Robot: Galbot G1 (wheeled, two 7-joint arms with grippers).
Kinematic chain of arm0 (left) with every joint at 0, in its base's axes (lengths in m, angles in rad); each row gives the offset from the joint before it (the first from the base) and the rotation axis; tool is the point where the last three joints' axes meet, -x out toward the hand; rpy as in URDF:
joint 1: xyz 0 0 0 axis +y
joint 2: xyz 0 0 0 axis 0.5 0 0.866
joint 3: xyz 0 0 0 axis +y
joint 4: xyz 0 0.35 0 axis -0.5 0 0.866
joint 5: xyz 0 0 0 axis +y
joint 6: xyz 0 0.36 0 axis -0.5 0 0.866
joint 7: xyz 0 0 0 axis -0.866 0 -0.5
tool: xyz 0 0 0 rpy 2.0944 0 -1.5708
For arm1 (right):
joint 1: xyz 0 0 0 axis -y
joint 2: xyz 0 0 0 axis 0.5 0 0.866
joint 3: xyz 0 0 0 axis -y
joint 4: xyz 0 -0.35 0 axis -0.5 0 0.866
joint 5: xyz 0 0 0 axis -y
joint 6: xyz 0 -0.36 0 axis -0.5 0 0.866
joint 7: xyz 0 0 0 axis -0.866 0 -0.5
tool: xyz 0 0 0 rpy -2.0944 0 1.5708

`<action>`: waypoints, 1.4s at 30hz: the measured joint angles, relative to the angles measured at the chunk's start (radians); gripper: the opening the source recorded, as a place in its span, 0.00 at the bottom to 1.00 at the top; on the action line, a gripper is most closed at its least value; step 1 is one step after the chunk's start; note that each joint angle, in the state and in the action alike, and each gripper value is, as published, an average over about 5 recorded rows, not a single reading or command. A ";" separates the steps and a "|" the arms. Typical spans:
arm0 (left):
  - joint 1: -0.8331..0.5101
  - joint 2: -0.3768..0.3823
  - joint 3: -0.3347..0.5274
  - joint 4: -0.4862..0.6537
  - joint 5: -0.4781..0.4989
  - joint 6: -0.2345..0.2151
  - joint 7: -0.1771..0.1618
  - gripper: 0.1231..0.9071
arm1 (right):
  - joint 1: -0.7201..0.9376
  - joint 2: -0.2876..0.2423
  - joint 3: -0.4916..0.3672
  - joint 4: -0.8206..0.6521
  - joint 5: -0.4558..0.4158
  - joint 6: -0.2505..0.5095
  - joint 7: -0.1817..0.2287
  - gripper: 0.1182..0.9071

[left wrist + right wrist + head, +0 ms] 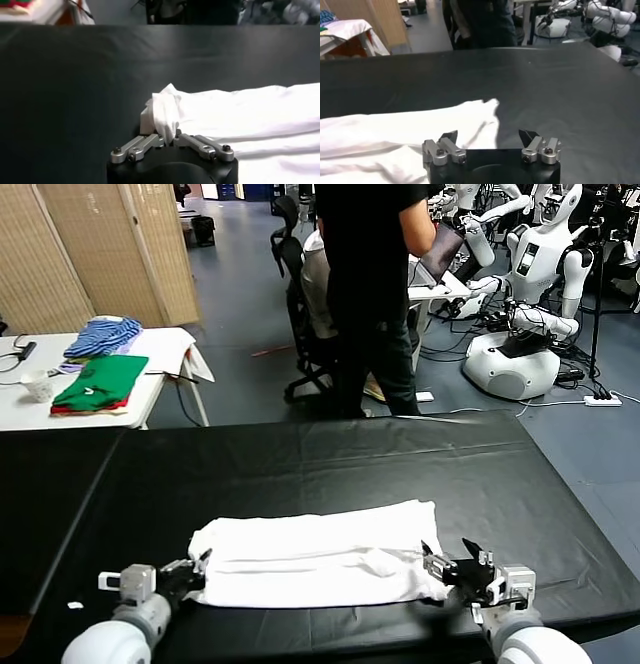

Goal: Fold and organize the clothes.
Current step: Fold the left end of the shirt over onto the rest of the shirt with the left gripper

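The left gripper (196, 568) pinches the white T-shirt (320, 556) at its left end, cloth bunched between its fingers (150, 142). The right gripper (453, 562) sits at the shirt's right end, jaws spread wide and empty. The shirt lies folded lengthwise near the black table's (320, 459) front edge.

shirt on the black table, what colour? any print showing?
Plain white T-shirt, no print visible on the side facing up. Head view shows it best.
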 joint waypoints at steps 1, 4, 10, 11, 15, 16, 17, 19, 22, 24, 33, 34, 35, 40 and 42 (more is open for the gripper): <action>-0.001 0.005 -0.007 -0.001 0.020 0.000 0.001 0.08 | 0.000 0.000 0.002 0.001 0.001 0.000 0.000 1.00; -0.003 0.021 -0.031 -0.001 0.083 0.000 0.001 0.08 | 0.000 0.000 0.008 0.002 0.002 0.000 -0.001 1.00; -0.008 0.058 -0.083 0.002 0.215 -0.002 0.000 0.08 | -0.001 0.004 0.022 0.010 0.004 0.000 -0.003 1.00; -0.006 0.062 -0.091 0.001 0.239 -0.003 0.001 0.08 | -0.002 0.006 0.025 0.013 0.004 0.000 -0.003 1.00; 0.007 0.074 -0.112 -0.022 0.309 -0.013 0.021 0.08 | -0.008 0.017 0.041 0.032 0.004 0.000 -0.004 1.00; 0.010 0.077 -0.113 -0.031 0.315 -0.014 0.029 0.08 | -0.010 0.021 0.046 0.037 0.004 0.000 -0.005 1.00; 0.013 0.079 -0.112 -0.043 0.314 -0.014 0.036 0.08 | -0.013 0.026 0.050 0.042 0.004 0.000 -0.005 1.00; 0.015 0.079 -0.106 -0.066 0.288 -0.010 0.043 0.08 | -0.021 0.036 0.058 0.051 0.004 0.000 -0.005 1.00; 0.014 0.072 -0.086 -0.104 0.208 -0.005 0.038 0.08 | -0.035 0.051 0.069 0.064 0.004 0.000 -0.006 1.00; 0.013 0.067 -0.069 -0.131 0.140 -0.004 0.032 0.08 | -0.045 0.061 0.074 0.068 0.003 0.000 -0.006 1.00; -0.021 0.100 0.010 -0.171 -0.065 -0.004 0.010 0.08 | -0.072 0.099 0.075 0.087 -0.008 0.000 -0.006 1.00; -0.030 0.104 0.020 -0.169 -0.075 -0.004 0.007 0.08 | -0.075 0.103 0.076 0.089 -0.010 0.000 -0.006 1.00; -0.038 0.108 0.031 -0.168 -0.086 -0.004 0.005 0.08 | -0.078 0.106 0.077 0.091 -0.012 0.000 -0.006 1.00; -0.089 0.128 0.102 -0.161 -0.099 -0.004 0.004 0.08 | -0.097 0.127 0.088 0.104 -0.022 0.000 -0.006 1.00; -0.111 0.136 0.142 -0.157 -0.083 -0.004 0.006 0.08 | -0.105 0.136 0.093 0.110 -0.026 0.000 -0.006 1.00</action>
